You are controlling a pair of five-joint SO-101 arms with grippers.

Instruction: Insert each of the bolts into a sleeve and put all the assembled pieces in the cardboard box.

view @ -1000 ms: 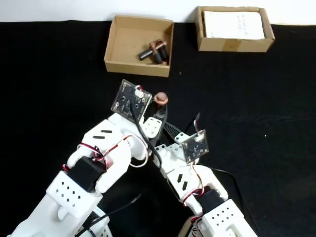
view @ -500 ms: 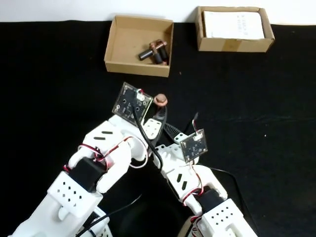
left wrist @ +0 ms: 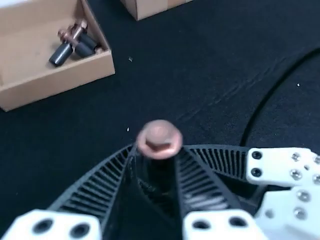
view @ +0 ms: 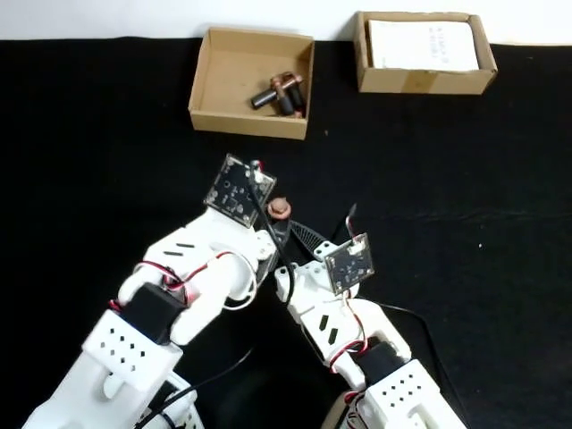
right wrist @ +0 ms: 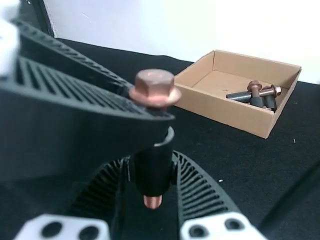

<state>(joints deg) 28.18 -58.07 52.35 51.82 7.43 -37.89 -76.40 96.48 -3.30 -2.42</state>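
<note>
Our left pincer (left wrist: 155,162) is opening and our right pincer (right wrist: 150,180) clamps the sleeve (right wrist: 150,167); the bolt (view: 279,209) has shifted down-frame and looks seated, ready for boxing.

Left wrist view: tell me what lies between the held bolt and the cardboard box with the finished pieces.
Only bare black table lies between the bolt and the box; the high view shows the same.

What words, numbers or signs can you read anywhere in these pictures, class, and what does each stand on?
None can be read.
White sheet in the cardboard box on the right of the high view: faint marks, too small to read.
Bolt head: no marking can be made out.
</note>
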